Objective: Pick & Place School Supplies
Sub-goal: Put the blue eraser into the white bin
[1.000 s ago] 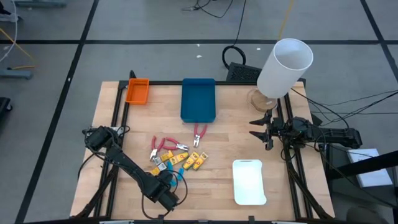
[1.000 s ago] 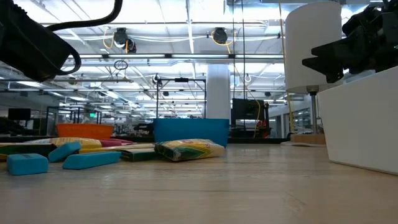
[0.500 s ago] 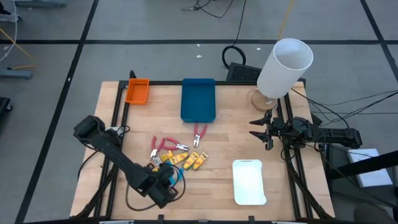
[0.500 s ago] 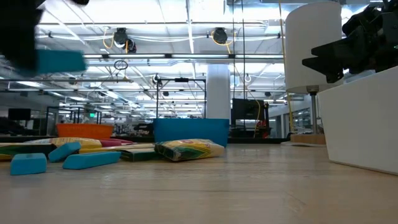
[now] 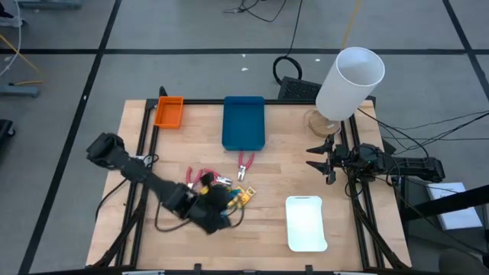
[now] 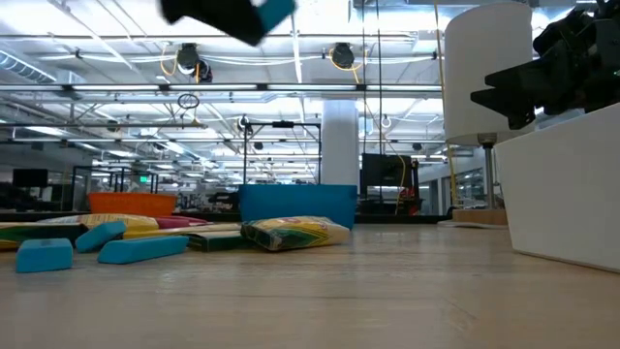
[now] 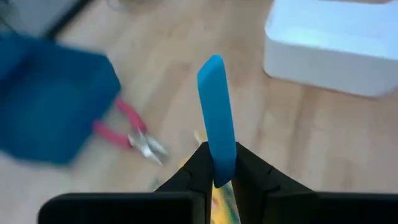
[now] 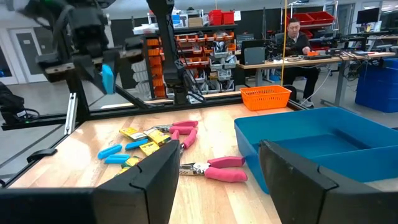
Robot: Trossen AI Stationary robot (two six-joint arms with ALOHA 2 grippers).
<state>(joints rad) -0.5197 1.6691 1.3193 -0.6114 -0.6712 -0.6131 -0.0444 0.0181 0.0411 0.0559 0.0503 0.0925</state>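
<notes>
My left gripper (image 5: 218, 208) hangs above the table's near left part, shut on a light-blue oblong block (image 7: 214, 118). The block also shows in the right wrist view (image 8: 107, 78) and at the top of the low view (image 6: 276, 12). Below it lie the other school supplies: yellow pieces (image 5: 233, 197), two red-handled pliers (image 5: 244, 164) and three blue blocks (image 6: 140, 249), all flat on the wood. My right gripper (image 5: 325, 159) waits open at the table's right edge, with nothing between its fingers. My left gripper pinches one end of the blue block (image 7: 216, 165) between its two fingers. The rest of the block sticks out past the fingertips, in line with them. The fingers slant downward from the table's left. The block is lifted clear of the table.
An orange tray (image 5: 169, 111) and a blue tray (image 5: 244, 122) stand along the far edge. A white tray (image 5: 306, 223) sits near the front right. A tall white cylinder (image 5: 348, 84) stands at the far right corner. Bare wood lies between the pile and the white tray.
My left gripper has risen from the near edge with the blue block and gone toward the far edge and a little to the right, above the pile. Its wrist has rolled and tipped on the way. The block is now well clear of the table.
</notes>
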